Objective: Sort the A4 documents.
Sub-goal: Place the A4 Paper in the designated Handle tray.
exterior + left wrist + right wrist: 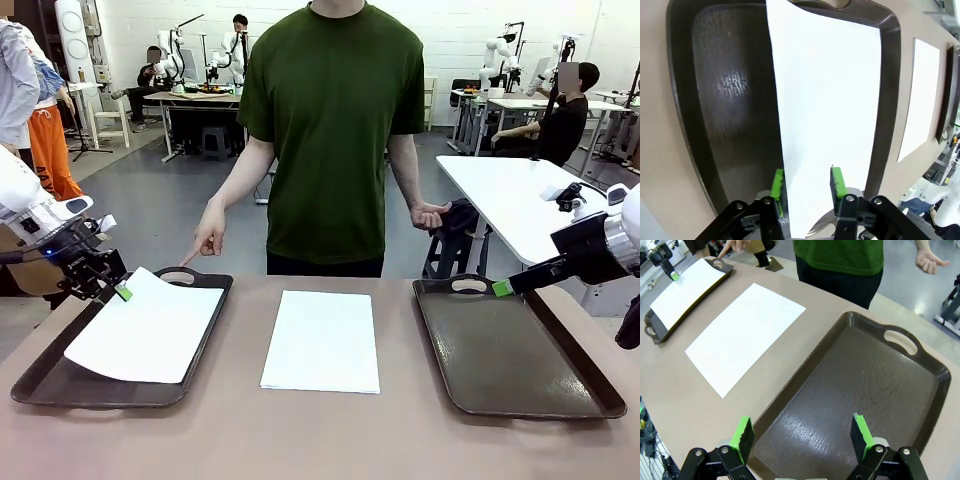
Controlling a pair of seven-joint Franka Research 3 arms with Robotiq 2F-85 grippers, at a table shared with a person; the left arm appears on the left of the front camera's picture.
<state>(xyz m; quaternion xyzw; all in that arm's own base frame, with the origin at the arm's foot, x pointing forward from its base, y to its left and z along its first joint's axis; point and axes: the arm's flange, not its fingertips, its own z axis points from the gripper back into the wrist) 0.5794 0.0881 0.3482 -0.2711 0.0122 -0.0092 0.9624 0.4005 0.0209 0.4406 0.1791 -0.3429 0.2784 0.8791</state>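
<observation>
Bright, even indoor light; sharp frames, wrist views bowed at edges.

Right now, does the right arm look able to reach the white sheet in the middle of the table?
Probably yes. The right arm hangs by the empty right tray, jaws open, and nothing stands between it and the middle sheet, flat on the table.

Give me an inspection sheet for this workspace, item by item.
surface: tan table, bare between the items.
job's things: one A4 sheet lies askew in the left tray, overlapping its rim; more A4 paper lies flat mid-table; right tray is empty.
clutter: nothing seen.
grippers: left gripper open, pads either side of the sheet's corner; right gripper open above the right tray.
cables: nothing seen on the tabletop.
surroundings: person's hand points at the left tray's far handle; other tables behind.
</observation>
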